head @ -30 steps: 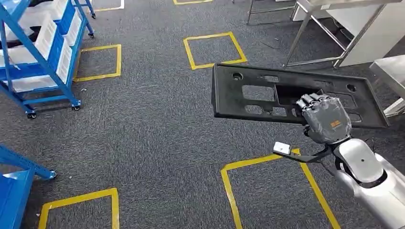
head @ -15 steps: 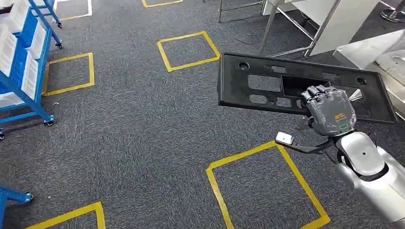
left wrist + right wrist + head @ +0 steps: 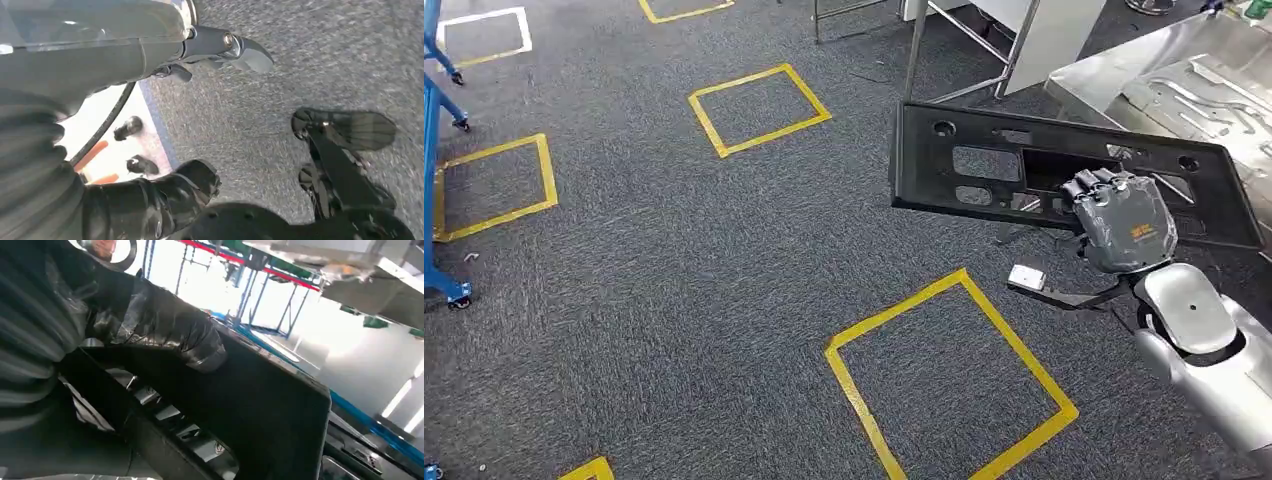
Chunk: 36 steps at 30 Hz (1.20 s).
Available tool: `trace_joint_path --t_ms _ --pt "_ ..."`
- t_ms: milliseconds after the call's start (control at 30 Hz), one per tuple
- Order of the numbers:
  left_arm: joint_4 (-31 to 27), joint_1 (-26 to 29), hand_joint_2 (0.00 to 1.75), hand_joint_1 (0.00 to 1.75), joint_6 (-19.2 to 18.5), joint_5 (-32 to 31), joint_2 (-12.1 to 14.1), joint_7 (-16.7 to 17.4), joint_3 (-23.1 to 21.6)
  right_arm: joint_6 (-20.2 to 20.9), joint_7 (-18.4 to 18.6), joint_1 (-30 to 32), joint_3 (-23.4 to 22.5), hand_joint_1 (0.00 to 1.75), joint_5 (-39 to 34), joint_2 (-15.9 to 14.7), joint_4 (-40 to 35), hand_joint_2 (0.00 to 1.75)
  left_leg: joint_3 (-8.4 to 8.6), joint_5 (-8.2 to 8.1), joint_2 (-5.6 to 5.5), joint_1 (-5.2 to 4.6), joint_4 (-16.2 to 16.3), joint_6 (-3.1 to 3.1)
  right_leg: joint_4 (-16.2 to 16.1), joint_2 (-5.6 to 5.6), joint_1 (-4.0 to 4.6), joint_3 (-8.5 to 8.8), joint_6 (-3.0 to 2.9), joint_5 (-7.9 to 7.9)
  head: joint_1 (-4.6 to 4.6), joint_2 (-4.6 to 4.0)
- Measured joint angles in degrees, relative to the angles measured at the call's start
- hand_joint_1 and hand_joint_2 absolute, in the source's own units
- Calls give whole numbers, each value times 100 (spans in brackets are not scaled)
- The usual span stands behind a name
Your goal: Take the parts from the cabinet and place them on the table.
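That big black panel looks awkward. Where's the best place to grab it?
By the rim of the large rectangular opening near the middle of the black panel, coming from the near long edge, as the right robot hand does. The panel is flat and wide; a central hold probably keeps it balanced.

long black plastic panel (image 3: 984, 165) with cutouts and round holes, held roughly flat in the air above grey carpet
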Motion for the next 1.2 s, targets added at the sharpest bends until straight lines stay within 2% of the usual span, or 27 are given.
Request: trace_joint_path --t_ms 100,133,167,200,267,300,333,400,433,467,500,567,600,633,667,733,767,800,833,900,933,967,1033,1100,1133,1167,1200 --pt "2 -44 175 0 0 0 -13 -2 -2 -2 -4 0 0 175 -2 -9 7 175 47 -52 113 23 19 -80 1 150 6 -16 -117 -7 -2 0" --pt "2 -40 175 0 0 0 -13 -4 -4 -7 -2 -1 0 175 -2 -22 4 175 15 -155 -94 57 139 -115 -14 187 -3 2 -157 0 -2 0" --pt "2 -28 175 0 0 -2 -17 -11 -4 -11 -2 -25 0 175 -7 -33 7 175 -135 -347 -284 60 434 -111 -14 223 5 3 -195 -1 -4 0" --pt "2 -23 175 0 0 -9 -20 -15 -7 -15 0 -30 0 175 -13 -33 7 175 -350 -566 -367 61 867 -105 -13 270 20 -1 -219 -1 -2 0" --pt "2 -17 175 0 0 -13 -20 -17 -11 -18 -2 -15 0 175 -33 -33 9 175 -799 -860 -415 46 1712 -83 -8 359 68 -1 -246 -10 -4 0" --pt "2 -17 175 0 2 -13 -20 -20 -13 -17 -2 -16 0 175 -48 -33 11 175 -916 -817 -423 38 1875 -50 -1 427 93 2 -254 -14 -2 0" --pt "2 -6 175 0 2 -13 -20 -20 -13 -17 -2 -17 0 175 -61 -33 11 175 -885 -647 -427 20 1739 -6 2 486 112 10 -263 -20 -2 0" --pt "2 6 175 0 2 -13 -20 -20 -15 -17 -2 -17 0 175 -79 -33 11 175 -515 -53 -542 -45 800 130 3 624 137 26 -270 -24 -2 0" --pt "2 11 175 0 2 -13 -11 -22 -15 -18 -2 -16 0 175 -79 -33 11 175 -326 166 -780 -77 320 213 2 671 119 24 -270 -24 -2 0" --pt "2 20 175 0 4 -13 2 -22 -15 -17 -2 -18 0 175 -79 -28 17 175 -224 91 -905 -46 189 272 -6 723 135 11 -262 -20 -2 0" --pt "2 12 175 0 -2 -13 7 -24 -15 -17 -2 -11 0 175 -79 -24 26 175 -203 120 -872 -72 99 235 -4 773 104 0 -248 -14 -4 0" --pt "2 -13 175 0 0 -15 7 -26 -17 -20 -2 6 0 175 -79 -26 31 175 -176 121 -775 -94 81 249 -52 886 50 -5 -171 21 -7 2" --pt "2 -24 175 0 2 -13 2 -28 -22 -22 -2 3 -2 175 -81 -56 28 175 -120 168 -700 -75 -41 269 -109 957 79 12 -120 51 -2 0" --pt "2 -24 175 0 -9 -11 -4 -31 -22 -28 -2 31 -6 175 -94 -79 31 175 -42 239 -606 -43 -193 257 -41 724 66 14 -131 -1 0 0" --pt "2 -12 175 0 -22 -54 -36 -31 -22 -42 19 9 -20 175 -101 -114 33 175 -6 255 -552 -44 -256 281 128 471 103 -80 -112 -156 4 0" --pt "2 -7 175 0 123 -175 -220 -9 -68 -85 125 98 -85 175 -98 -111 6 175 2 252 -443 -40 -260 287 874 308 59 -446 -48 -545 2 0" --pt "7 -21 175 0 324 -197 -421 19 -103 -77 177 201 -129 175 -81 -107 -24 175 4 237 -386 -40 -256 287 1238 275 16 -624 -10 -672 0 0" --pt "9 -36 175 0 480 -212 -547 50 -131 -66 205 292 -155 175 -76 -107 -57 175 5 221 -337 -40 -245 283 1410 262 -16 -718 32 -674 -2 0" --pt "15 -54 175 0 581 -217 -715 85 -155 -50 223 351 -170 175 -79 -107 -89 175 5 199 -282 -34 -221 263 1338 244 -45 -690 77 -558 4 0" --pt "35 -74 175 0 651 -116 -868 125 -168 -20 214 352 -223 175 -118 -116 -114 175 5 108 -158 14 -113 200 510 149 -89 -261 163 -63 4 0" --pt "39 -79 175 0 645 -92 -909 127 -166 -7 203 349 -265 175 -131 -118 -116 175 5 48 -105 31 -35 151 39 6 -98 -10 201 111 2 0" --pt "37 -79 175 0 549 -57 -896 125 -166 19 171 329 -306 175 -155 -105 -109 175 -1 4 -51 8 -6 95 39 -106 -30 -4 175 -33 2 0" --pt "35 -70 175 0 275 -4 -767 125 -164 59 98 246 -321 175 -190 -157 -87 175 17 -59 26 -23 50 22 16 12 -20 -25 35 -6 -7 -2" --pt "28 -75 175 0 192 0 -658 122 -164 57 74 208 -337 175 -203 -177 -61 175 67 -78 127 -23 36 -15 46 111 -23 -44 -27 -21 -4 0" --pt "28 -78 175 0 181 0 -638 122 -164 57 59 194 -345 175 -203 -195 -61 175 51 -121 109 -6 62 -53 29 155 -36 -32 -67 -12 -9 0" --pt "28 -78 175 0 177 0 -612 122 -164 55 59 181 -354 175 -201 -210 -61 175 -6 -277 -150 23 251 -81 26 191 -40 -25 -117 -9 -4 0" --pt "28 -68 175 0 173 0 -612 122 -164 55 57 153 -358 175 -203 -216 -61 175 -167 -486 -293 30 595 -84 26 218 -36 -27 -142 -7 -4 0"
